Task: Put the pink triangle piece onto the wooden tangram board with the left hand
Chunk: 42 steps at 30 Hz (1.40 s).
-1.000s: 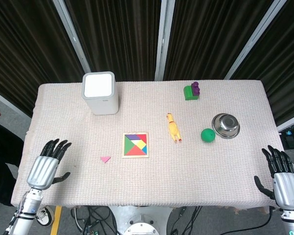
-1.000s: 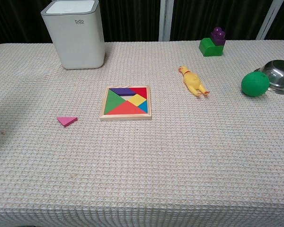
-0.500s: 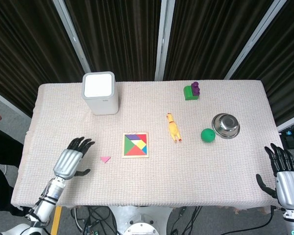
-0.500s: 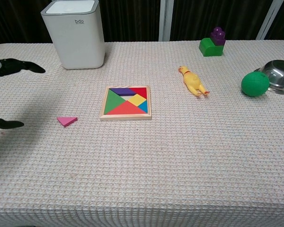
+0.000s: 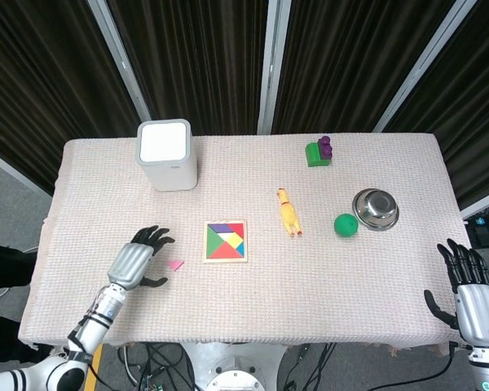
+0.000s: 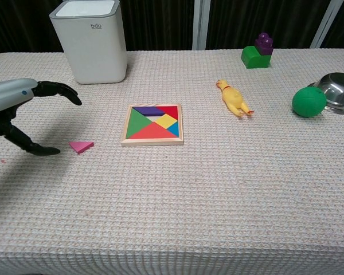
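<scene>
The small pink triangle piece (image 5: 175, 264) (image 6: 81, 146) lies flat on the cloth, left of the wooden tangram board (image 5: 226, 241) (image 6: 153, 124), which holds coloured pieces. My left hand (image 5: 135, 261) (image 6: 18, 110) hovers just left of the triangle with its fingers spread and nothing in it; the thumb tip is close to the piece without touching it. My right hand (image 5: 473, 297) stays open at the table's front right edge, seen only in the head view.
A white box-shaped bin (image 5: 166, 154) (image 6: 92, 40) stands at the back left. A yellow rubber chicken (image 5: 288, 212) (image 6: 234, 99), a green ball (image 5: 345, 225) (image 6: 309, 102), a steel bowl (image 5: 376, 208) (image 6: 335, 92) and green-and-purple blocks (image 5: 319, 151) (image 6: 257, 52) lie to the right.
My left hand has moved right and inward from the table's left edge to beside the pink triangle, entering the chest view. The right hand has barely moved.
</scene>
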Each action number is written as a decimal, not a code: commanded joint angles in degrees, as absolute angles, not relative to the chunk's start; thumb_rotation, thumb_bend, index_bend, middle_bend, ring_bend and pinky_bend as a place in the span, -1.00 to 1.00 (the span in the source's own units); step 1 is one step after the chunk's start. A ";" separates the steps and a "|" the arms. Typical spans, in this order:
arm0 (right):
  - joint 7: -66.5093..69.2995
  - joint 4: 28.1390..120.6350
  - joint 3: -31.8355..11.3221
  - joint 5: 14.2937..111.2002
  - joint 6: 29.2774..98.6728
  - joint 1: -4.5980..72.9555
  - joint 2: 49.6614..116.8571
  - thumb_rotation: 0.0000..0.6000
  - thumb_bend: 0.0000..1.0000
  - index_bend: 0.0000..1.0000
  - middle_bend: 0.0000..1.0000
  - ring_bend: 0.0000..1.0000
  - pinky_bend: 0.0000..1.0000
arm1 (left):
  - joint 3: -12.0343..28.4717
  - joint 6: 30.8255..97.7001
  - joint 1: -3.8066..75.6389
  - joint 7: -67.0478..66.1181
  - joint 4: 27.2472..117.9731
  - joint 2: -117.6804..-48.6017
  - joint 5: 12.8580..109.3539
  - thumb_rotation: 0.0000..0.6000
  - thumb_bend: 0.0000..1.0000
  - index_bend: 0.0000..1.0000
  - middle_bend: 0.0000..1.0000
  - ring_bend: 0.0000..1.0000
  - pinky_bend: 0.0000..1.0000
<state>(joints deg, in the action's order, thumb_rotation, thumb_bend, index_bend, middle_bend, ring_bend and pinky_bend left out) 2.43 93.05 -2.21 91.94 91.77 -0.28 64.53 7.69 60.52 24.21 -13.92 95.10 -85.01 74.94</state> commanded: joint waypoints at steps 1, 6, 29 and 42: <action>2.52 92.97 -2.18 91.85 91.64 -0.25 64.53 1.00 -0.48 -1.00 -1.00 -1.00 -1.00 | 8.11 59.38 25.39 -15.49 94.26 -86.54 72.26 1.00 -0.70 -0.53 -0.80 -1.00 -0.83; 2.89 92.63 -2.17 91.35 91.39 -0.30 64.49 1.00 -0.48 -1.00 -1.00 -1.00 -1.00 | 8.36 60.21 25.99 -18.57 92.99 -88.79 68.63 1.00 -0.70 -0.48 -0.80 -1.00 -0.82; 4.43 90.82 -2.10 91.08 90.82 0.00 65.09 1.00 -0.52 -1.00 -1.00 -1.00 -1.00 | 7.37 62.26 26.39 -17.11 89.91 -93.24 64.97 1.00 -0.52 -0.29 -0.77 -1.00 -0.82; 3.70 91.16 -2.02 90.33 90.02 0.10 65.08 1.00 -0.52 -1.00 -1.00 -1.00 -1.00 | 6.87 62.23 26.79 -17.02 88.88 -93.90 64.50 1.00 -0.50 -0.20 -0.76 -1.00 -0.81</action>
